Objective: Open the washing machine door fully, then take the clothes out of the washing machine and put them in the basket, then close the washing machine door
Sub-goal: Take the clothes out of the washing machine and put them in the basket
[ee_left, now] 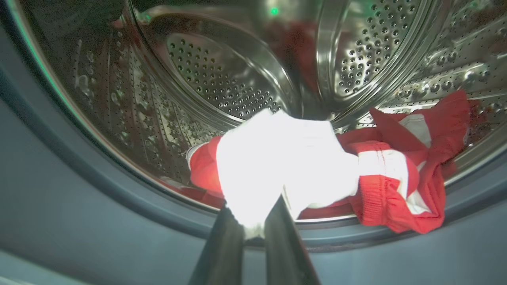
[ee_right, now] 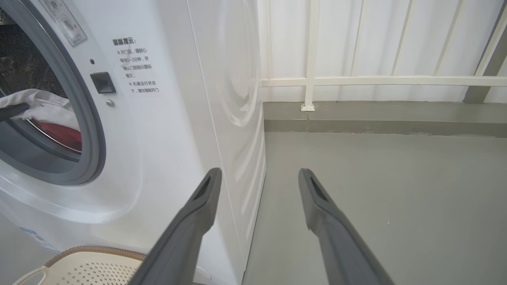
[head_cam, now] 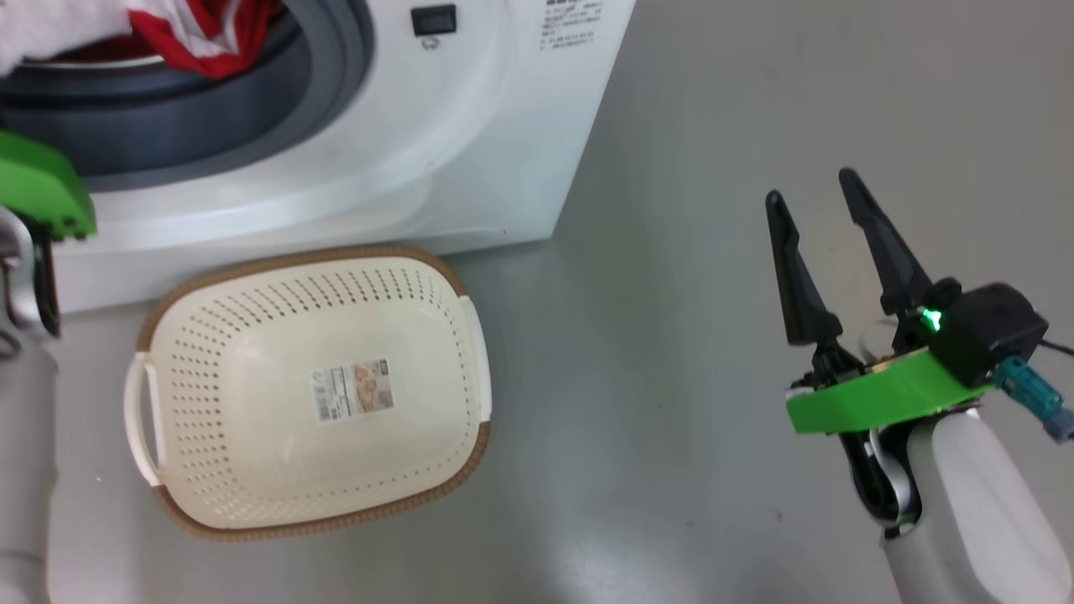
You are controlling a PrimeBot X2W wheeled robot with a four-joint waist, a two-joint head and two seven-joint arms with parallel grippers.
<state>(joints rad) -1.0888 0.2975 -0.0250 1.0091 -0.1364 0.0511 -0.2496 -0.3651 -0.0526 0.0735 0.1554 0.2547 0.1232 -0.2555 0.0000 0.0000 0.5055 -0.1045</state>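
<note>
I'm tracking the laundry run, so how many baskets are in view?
1: the cream perforated basket on the floor directly before the white washing machine, empty apart from a paper label. Another could sit outside the views.

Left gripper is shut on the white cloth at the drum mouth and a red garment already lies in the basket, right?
No. The head view shows the basket holding just its paper label. The left gripper is shut on the white cloth at the mouth of the drum.

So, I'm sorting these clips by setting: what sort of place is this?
Probably a laundry corner, perhaps a utility area: a white front-loading washing machine stands on a smooth grey floor, with a basket in front and a pale railed wall behind.
</note>
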